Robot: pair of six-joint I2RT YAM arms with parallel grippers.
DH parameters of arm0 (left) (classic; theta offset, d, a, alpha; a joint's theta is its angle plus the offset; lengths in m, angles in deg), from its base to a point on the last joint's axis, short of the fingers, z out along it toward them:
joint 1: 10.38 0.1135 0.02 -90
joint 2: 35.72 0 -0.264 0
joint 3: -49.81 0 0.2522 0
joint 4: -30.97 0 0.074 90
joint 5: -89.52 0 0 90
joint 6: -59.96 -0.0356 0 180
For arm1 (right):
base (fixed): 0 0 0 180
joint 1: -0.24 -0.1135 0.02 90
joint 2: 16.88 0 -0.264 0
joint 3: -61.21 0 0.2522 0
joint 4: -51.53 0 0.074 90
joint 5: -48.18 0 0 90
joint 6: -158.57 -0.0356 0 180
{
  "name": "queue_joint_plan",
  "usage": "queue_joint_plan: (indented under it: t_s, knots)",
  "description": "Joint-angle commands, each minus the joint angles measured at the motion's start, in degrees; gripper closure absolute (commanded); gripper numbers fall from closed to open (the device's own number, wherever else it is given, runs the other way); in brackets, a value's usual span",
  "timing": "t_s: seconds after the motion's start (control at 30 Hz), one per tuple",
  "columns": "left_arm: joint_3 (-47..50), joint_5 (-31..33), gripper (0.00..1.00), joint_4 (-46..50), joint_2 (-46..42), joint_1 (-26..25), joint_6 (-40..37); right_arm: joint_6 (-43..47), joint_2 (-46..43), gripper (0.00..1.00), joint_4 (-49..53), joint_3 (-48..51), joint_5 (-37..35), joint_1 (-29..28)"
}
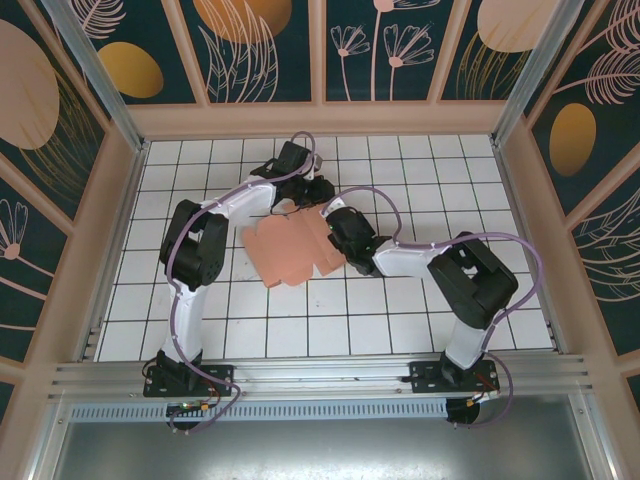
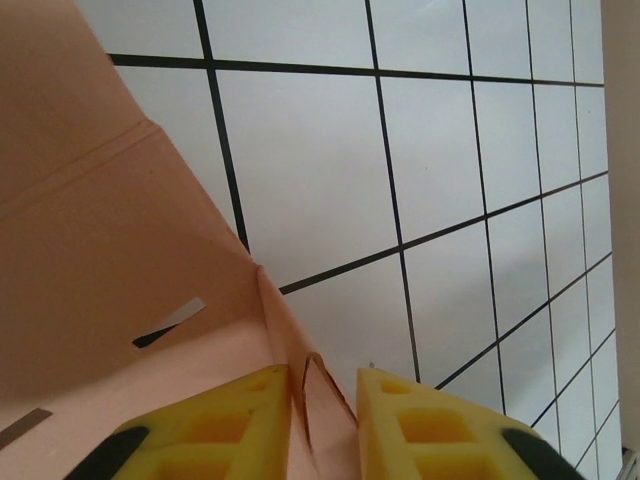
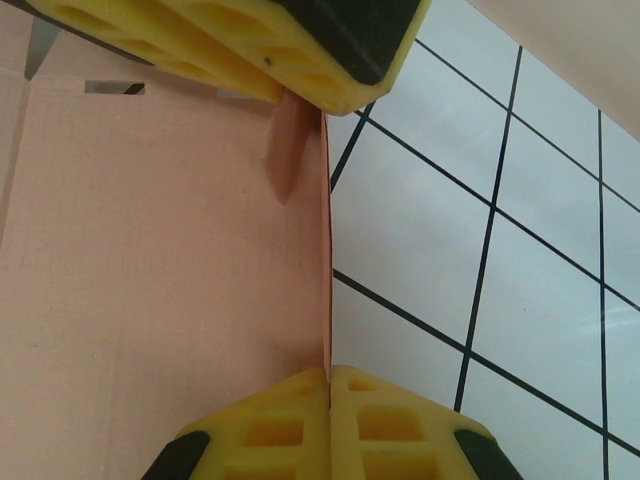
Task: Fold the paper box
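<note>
The paper box [image 1: 285, 255] is a salmon-pink card blank, partly folded, lying mid-table between the two arms. My left gripper [image 1: 316, 193] is at its far right corner. In the left wrist view a raised, bowed flap [image 2: 325, 420] stands between the yellow pads of the left gripper [image 2: 322, 374]. The left pad is against the flap and the right pad meets it low down. My right gripper [image 1: 336, 222] is shut on the box's right edge. The right wrist view shows the thin card wall [image 3: 326, 250] pinched between the right gripper's [image 3: 330, 372] closed pads. The left gripper's fingers [image 3: 250, 50] sit above it.
White tiled table [image 1: 400, 300] with black grid lines extends around the card. Pale wooden walls [image 1: 320, 120] and aluminium posts fence the table. A metal rail [image 1: 320, 375] carrying both arm bases runs along the near edge.
</note>
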Motion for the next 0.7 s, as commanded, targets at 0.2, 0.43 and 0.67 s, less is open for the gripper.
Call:
queue_joint_plan:
  t_s: [0.2,0.43,0.67]
  knots:
    - [1.9,-1.6,0.86,-2.3,-2.9,-0.3,2.8,1.8,2.6,1.0,0.0,-3.1,-3.0,-1.6]
    - [2.2,-1.6,0.66,-3.2,-2.8,-0.3,3.6,1.5,2.6,1.0,0.0,-3.1,-2.9,-1.6]
    - [2.6,-2.4,0.83,-4.0,-2.7,-0.3,4.3,1.1,2.6,1.0,0.1,-3.1,-2.4,-1.7]
